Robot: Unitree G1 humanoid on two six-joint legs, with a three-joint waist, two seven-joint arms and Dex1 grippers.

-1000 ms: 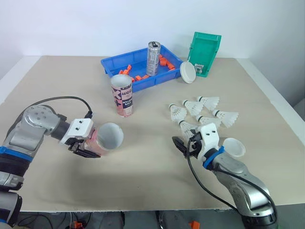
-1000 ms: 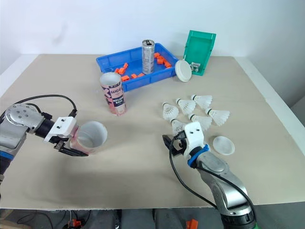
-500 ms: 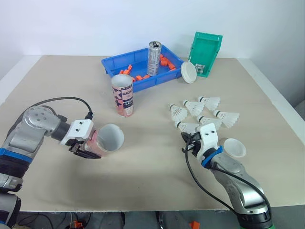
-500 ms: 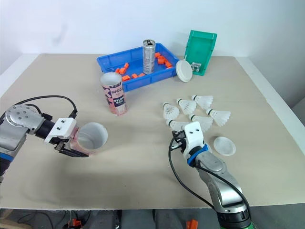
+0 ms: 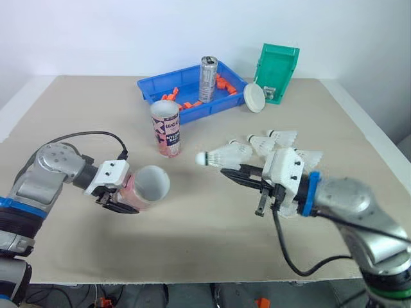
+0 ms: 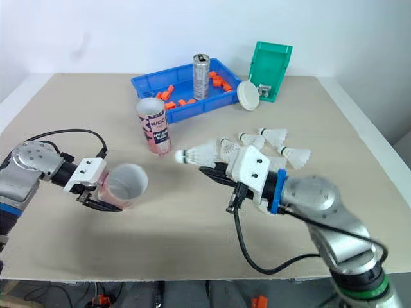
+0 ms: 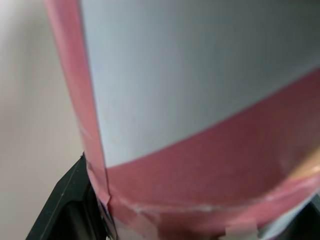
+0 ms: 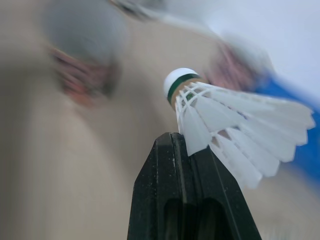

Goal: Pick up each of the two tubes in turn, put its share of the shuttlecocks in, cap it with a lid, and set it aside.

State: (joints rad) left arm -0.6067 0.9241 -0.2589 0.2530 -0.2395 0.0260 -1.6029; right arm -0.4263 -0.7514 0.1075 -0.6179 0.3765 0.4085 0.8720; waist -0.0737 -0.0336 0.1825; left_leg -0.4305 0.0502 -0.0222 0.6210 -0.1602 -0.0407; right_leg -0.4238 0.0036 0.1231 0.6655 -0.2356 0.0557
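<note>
Shuttlecock [image 5: 226, 154] is pinched by its feathers in the right gripper [image 5: 228, 173], cork aimed at the open mouth of the tilted tube [image 5: 149, 186], which the left gripper [image 5: 122, 200] clamps ready for loading.

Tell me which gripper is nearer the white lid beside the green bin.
Right. The right gripper, shut on a shuttlecock, hangs in front of the lid, slightly to its left; the left gripper, shut on a tilted tube, is much farther left.

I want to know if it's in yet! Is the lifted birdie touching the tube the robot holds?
Apart. In the left eye view, bare table shows between the birdie and the held tube.
</note>
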